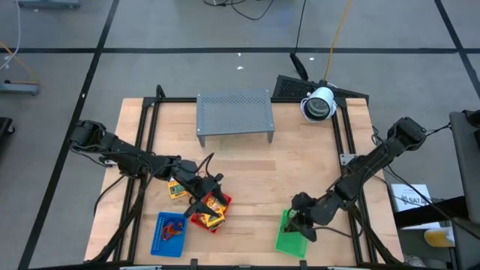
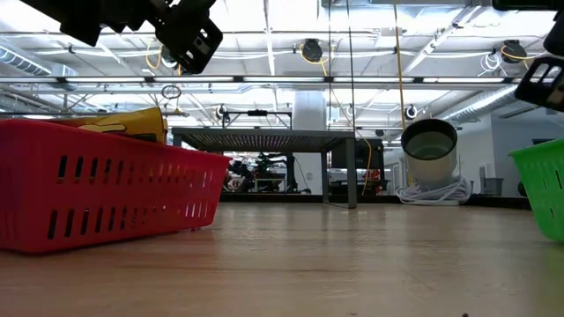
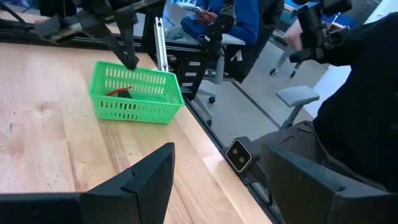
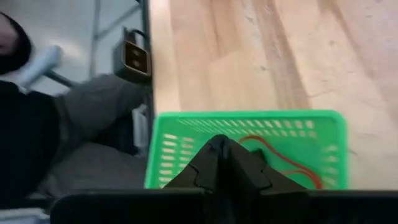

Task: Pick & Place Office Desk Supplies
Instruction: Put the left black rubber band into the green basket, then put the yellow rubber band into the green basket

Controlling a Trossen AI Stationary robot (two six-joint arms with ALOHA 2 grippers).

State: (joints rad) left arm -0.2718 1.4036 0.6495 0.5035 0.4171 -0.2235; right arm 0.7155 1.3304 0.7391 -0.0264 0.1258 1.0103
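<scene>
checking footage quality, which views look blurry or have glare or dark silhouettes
Right wrist view: soft throughout, green tray smeared. Low view: bright ceiling lights leave the arms as dark silhouettes; the near red tray is slightly soft. Left wrist view: the left claw is sharp. High view: even and sharp.

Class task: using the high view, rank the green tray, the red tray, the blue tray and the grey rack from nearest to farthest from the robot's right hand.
1. Green tray: directly under the right hand, near edge.
2. Red tray: leftward, under the left hand.
3. Grey rack and blue tray: too close to call; the rack stands at the far edge, the blue tray at the near left.
</scene>
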